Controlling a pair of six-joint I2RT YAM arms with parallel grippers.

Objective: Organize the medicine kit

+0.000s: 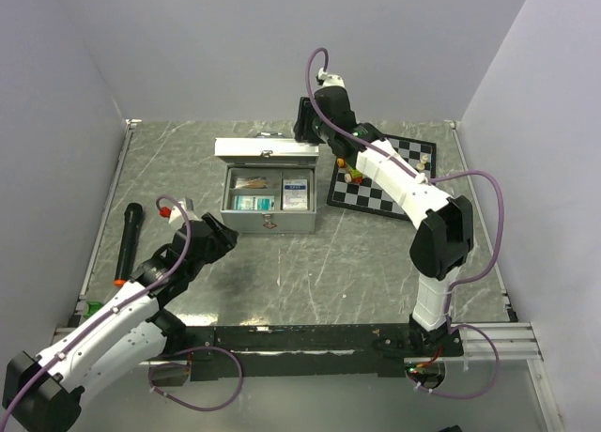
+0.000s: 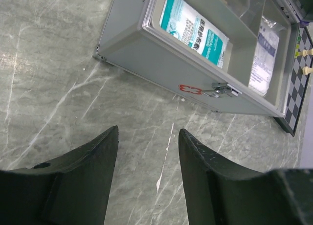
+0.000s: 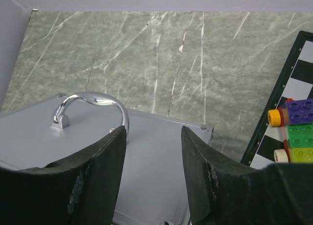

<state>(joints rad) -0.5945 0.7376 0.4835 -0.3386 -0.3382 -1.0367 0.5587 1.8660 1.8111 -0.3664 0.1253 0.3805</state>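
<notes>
The medicine kit (image 1: pixel 269 222), a silver metal case, stands open in the middle of the table with its lid (image 1: pixel 266 149) raised at the back. Inside lie a teal-and-white box (image 2: pixel 195 32) and a white packet (image 2: pixel 266 54). The front latch (image 2: pixel 221 90) hangs loose beside a red-white sticker. My left gripper (image 2: pixel 148 131) is open and empty over bare table, short of the kit's front left corner. My right gripper (image 3: pixel 153 129) is open and empty just behind the lid's outer face (image 3: pixel 156 161), next to the curved chrome handle (image 3: pixel 93 102).
A chessboard (image 1: pixel 380 183) lies right of the kit, with stacked toy bricks (image 3: pixel 298 132) at the middle of its left edge. A black stick-shaped object with an orange tip (image 1: pixel 129 239) lies at the left. A small red thing shows at the left arm. Walls enclose the table.
</notes>
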